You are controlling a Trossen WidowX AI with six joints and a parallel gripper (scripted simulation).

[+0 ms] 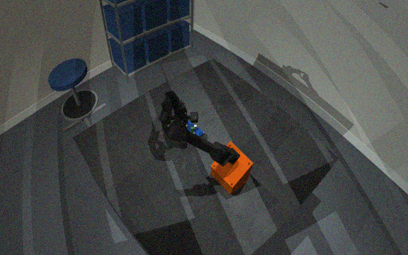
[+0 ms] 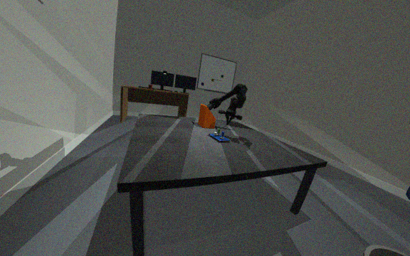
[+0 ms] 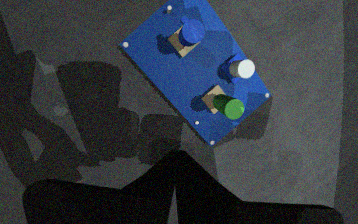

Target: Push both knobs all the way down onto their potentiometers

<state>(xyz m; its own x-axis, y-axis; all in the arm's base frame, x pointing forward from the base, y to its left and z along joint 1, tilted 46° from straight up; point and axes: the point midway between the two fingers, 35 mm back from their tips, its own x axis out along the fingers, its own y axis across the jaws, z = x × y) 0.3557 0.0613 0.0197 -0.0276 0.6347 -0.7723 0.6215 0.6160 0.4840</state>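
The blue circuit board (image 1: 200,133) (image 2: 223,141) (image 3: 165,70) lies diagonally across the upper middle of the wrist view. A blue knob (image 3: 192,32) (image 2: 223,134) stands over one tan base. A tall green knob (image 3: 234,108) (image 2: 218,131) stands over another tan base. A white-topped cylinder (image 3: 245,68) (image 1: 195,126) stands on a blue base beside the green one. How far each knob sits above its base is too unclear to tell. My gripper (image 3: 177,156) (image 2: 228,123) is shut and empty, its tips off the board's near corner, above the table. The arm hides the fingertips in the top view.
The arm is mounted on an orange block (image 1: 241,170) (image 2: 206,117), close to the board. The black-edged table (image 2: 198,179) carries both. A stool (image 1: 67,75), a shelf of blue bins (image 1: 147,32) and a desk (image 2: 155,97) stand farther away. Striped shadows cover the scene.
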